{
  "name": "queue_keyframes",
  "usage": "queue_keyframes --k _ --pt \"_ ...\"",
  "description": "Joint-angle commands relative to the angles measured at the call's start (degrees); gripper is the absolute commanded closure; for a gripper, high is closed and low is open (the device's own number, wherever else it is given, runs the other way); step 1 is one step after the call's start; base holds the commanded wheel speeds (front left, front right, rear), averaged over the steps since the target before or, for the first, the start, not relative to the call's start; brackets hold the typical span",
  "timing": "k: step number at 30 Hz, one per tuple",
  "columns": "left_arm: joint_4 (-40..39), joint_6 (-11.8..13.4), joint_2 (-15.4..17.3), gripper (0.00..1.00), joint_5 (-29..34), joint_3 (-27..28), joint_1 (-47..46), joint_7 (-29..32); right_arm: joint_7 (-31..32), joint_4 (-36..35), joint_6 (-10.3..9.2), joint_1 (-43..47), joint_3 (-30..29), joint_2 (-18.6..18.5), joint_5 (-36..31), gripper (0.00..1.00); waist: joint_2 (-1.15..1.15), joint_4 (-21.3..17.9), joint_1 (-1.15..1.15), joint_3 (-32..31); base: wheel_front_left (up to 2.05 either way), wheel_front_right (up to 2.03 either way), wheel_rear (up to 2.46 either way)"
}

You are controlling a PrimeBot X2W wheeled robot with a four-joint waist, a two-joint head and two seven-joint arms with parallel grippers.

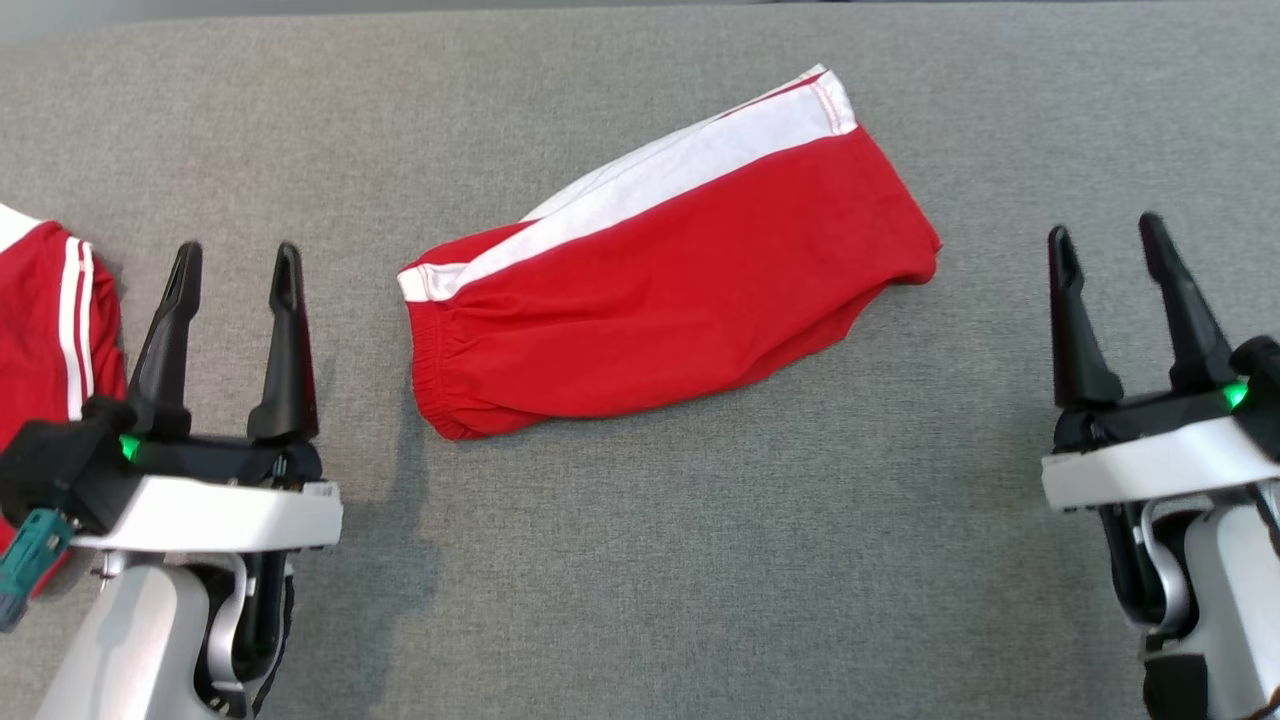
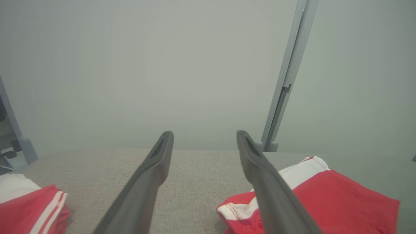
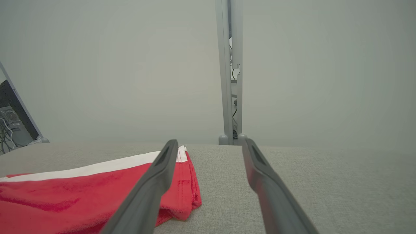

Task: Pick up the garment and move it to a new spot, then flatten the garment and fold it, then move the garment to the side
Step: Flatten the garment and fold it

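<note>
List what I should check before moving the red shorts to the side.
1. Left gripper open and empty: ok.
2. Right gripper open and empty: ok.
3. Red shorts folded, lying on the grey table apart from both grippers: ok.
4. Fold lying flat: cannot tell; the waistband end looks puffed.
5. Left side free for set-down: not ok; another red garment with white stripes lies there, beside the left gripper.

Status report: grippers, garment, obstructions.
Left gripper open, empty. Right gripper open, empty. Red shorts lie folded between them, untouched. Second red garment beside left gripper.
</note>
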Motion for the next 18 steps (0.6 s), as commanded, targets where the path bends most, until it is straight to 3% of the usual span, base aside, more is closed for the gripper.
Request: queue_keyframes --k 1,18 --pt "0.0 -0.2 0.6 0.00 0.5 0.9 1.2 -0.2 0.5 -0.5 0.01 1.4 -0.5 0.6 -0.8 0.00 0.00 -0.8 0.00 -1.1 0.00 0.00 0.00" --pt "0.5 -1.6 -0.7 0.00 3.2 0.9 4.0 -0.2 4.4 -4.9 0.01 6.9 -4.0 2.1 -2.1 0.00 0.00 -0.1 0.00 -3.1 0.00 0.00 0.00"
